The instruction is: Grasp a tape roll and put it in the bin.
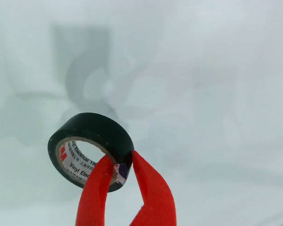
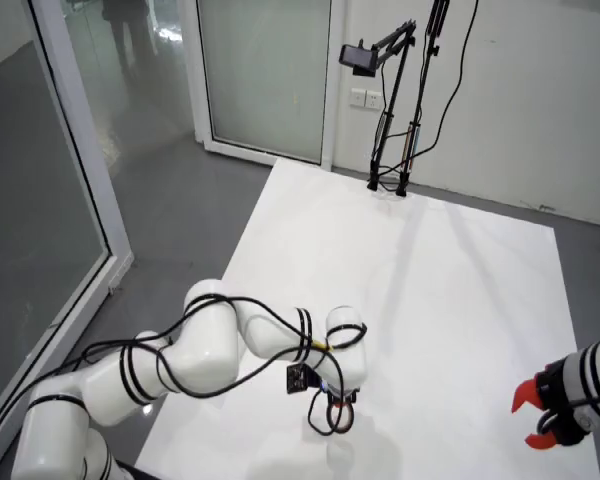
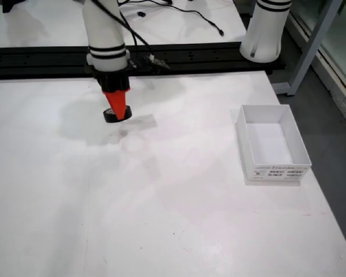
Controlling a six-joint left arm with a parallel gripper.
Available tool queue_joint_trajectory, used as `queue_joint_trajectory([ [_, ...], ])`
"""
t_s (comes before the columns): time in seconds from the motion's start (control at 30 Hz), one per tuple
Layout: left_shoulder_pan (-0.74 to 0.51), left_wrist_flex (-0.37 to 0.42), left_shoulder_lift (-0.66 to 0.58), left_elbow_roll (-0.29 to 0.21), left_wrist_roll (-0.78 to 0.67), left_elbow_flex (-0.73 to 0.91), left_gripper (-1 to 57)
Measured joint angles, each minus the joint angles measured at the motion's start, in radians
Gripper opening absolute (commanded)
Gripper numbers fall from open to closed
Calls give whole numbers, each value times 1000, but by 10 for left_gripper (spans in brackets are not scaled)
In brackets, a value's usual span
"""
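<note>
A black roll of vinyl electrical tape [image 1: 92, 127] with a white printed core fills the view that rides on the gripper. My red-fingered gripper [image 1: 119, 165] is shut on its wall, one finger inside the ring and one outside. The roll's shadow falls apart from it on the white table, so it appears lifted slightly. In the front view the gripper [image 3: 118, 109] holds the roll [image 3: 110, 116] at the table's far left. The white open bin [image 3: 277, 108] stands to the right, well apart. In the high view the gripper [image 2: 340, 402] points down at the table's near edge.
The white table [image 3: 161, 202] spans the front view, with a black rail [image 3: 207, 57] along its far edge. A second arm's base [image 3: 264, 34] stands behind the bin. In the high view that arm's red gripper [image 2: 538, 415] rests at the lower right.
</note>
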Motion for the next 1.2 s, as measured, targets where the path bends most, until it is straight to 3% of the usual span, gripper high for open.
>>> queue_joint_trajectory([
  [0.43, 91, 90, -179, 27, 49, 81, -6],
  [1.2, 428, 136, -544, 43, 81, 462, -7],
])
